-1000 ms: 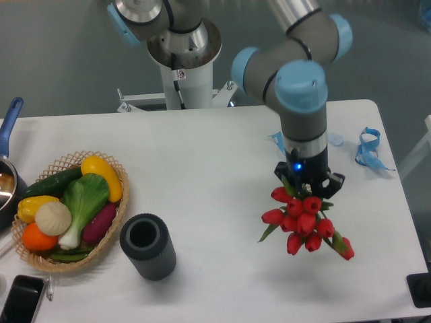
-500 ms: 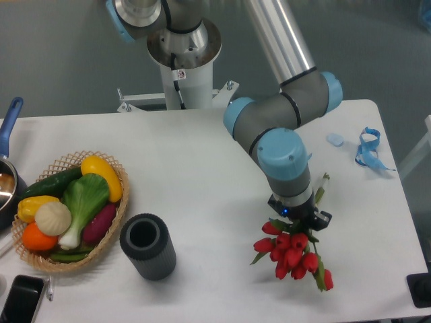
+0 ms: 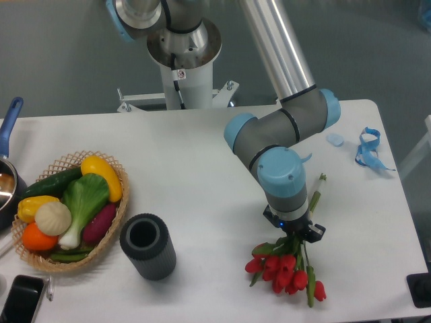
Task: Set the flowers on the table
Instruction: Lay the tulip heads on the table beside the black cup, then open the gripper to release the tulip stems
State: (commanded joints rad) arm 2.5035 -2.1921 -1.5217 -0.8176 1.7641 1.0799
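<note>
Flowers: red tulip bunch, heads low over the bench at its 5 o'clock corner. Hand: clamped on the stems (fingers mostly hidden). Advice: settle heads flat, then open gently, lift straight.

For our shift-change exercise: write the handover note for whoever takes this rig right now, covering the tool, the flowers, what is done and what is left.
Tool: low over the table, on the stems of the flowers; whether it grips or has let go cannot be told.
Flowers: red heads at the near right of the table, stems running up under the tool; they look down on or just above the surface.
Done: bunch brought to the table.
Left: confirm release, then lift clear.
Nearby: dark cylinder and vegetable basket to the left, blue ribbon at the far right.
</note>
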